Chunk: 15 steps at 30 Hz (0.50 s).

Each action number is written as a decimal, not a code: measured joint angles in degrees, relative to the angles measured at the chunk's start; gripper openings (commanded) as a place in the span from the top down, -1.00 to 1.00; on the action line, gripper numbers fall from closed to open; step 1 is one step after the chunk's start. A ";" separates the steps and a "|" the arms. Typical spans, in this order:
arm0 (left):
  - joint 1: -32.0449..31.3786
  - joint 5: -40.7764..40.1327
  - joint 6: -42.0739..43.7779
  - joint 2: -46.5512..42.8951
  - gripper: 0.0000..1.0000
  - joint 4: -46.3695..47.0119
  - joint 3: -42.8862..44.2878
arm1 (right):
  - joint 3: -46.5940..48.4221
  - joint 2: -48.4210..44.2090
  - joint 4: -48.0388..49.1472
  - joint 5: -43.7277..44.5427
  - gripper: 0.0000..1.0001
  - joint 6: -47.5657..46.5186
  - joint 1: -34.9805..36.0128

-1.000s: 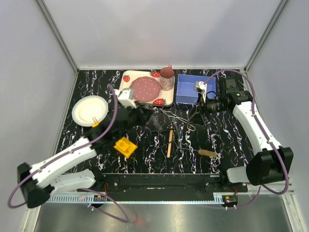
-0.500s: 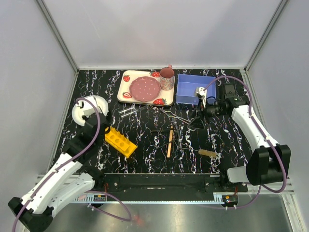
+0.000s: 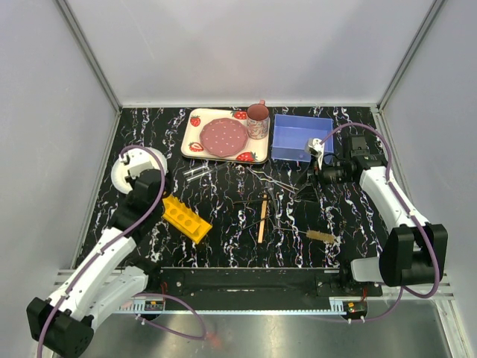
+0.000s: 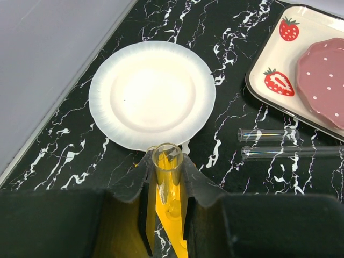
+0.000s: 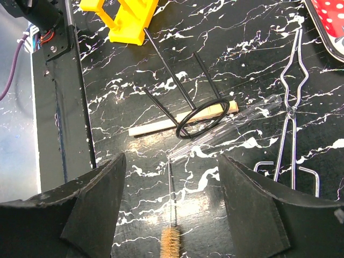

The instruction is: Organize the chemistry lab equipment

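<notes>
My left gripper (image 4: 167,188) is shut on a clear glass tube (image 4: 166,166), held upright over the left end of the yellow rack (image 3: 186,218), which shows under the jaws (image 4: 173,231). Two more glass tubes (image 3: 197,171) lie on the table to the right, also seen in the left wrist view (image 4: 269,134). My right gripper (image 5: 172,215) is open and empty above the tan-bristled brush (image 5: 172,239). The wooden stick (image 5: 161,126), another glass tube (image 5: 242,121) and the wire tongs (image 5: 293,97) lie ahead of it. In the top view the right gripper (image 3: 308,186) hovers right of the tongs (image 3: 272,179).
The round white plate (image 4: 150,94) lies just beyond the left gripper. The strawberry tray (image 3: 192,145) and a blue bin (image 3: 300,138) stand at the back. A black wire ring stand (image 5: 201,115) lies across the stick. The cell walls close in on three sides.
My left arm swung from the table's middle, by the loose tubes, back to the left and now stands over the rack's left end. My right gripper shifted slightly.
</notes>
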 measured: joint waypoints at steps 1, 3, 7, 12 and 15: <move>0.00 0.07 -0.04 -0.02 0.82 0.07 -0.13 | -0.07 0.00 0.02 -0.15 -0.50 -0.04 -0.07; -0.02 0.31 -0.20 -0.15 0.82 0.24 -0.28 | -0.15 0.00 0.02 -0.24 -0.51 -0.11 -0.17; 0.00 0.79 -0.96 -1.33 0.82 -0.26 -0.57 | -0.17 0.00 0.02 -0.28 -0.51 -0.15 -0.22; 0.00 1.05 -1.73 -2.69 0.82 -0.39 -0.74 | -0.20 0.00 0.02 -0.81 -0.51 -0.15 -0.44; 0.00 1.27 -2.34 -2.78 0.82 -0.50 -1.01 | -0.20 0.00 0.02 -1.11 -0.51 -0.22 -0.44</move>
